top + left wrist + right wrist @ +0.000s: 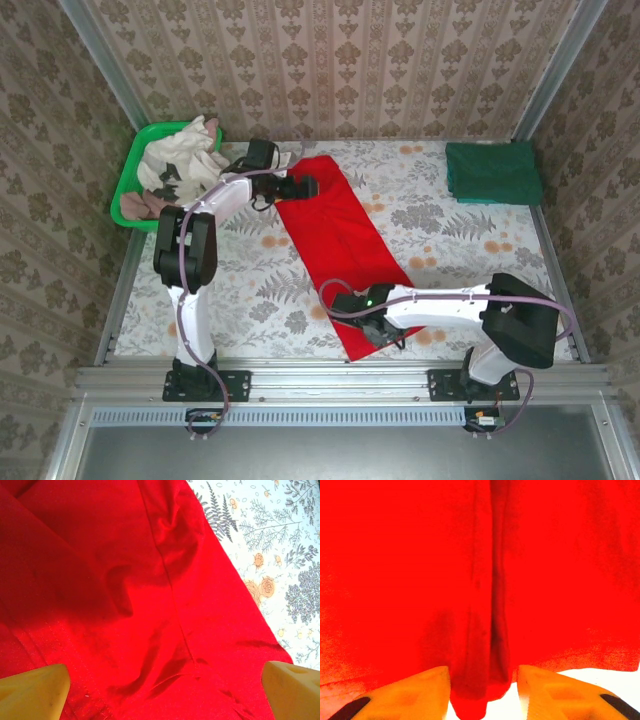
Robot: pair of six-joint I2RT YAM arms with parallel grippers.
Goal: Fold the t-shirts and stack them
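Note:
The red t-shirt (335,240) lies as a long folded strip running diagonally across the middle of the table. In the left wrist view its cloth (150,590) is creased, and my left gripper (167,695) hangs over it with its yellow fingers (35,690) wide apart and nothing between them. That left gripper (305,186) is at the shirt's far end. My right gripper (383,335) is at the near hem. Its jaws are open around a bunched fold of red cloth (480,680), which touches the left finger (420,690). The green t-shirt (493,172) lies folded at the far right.
A green basket (130,185) of pale clothes stands at the far left corner. Floral tablecloth (250,290) shows on both sides of the red strip. Metal rails and patterned walls border the table.

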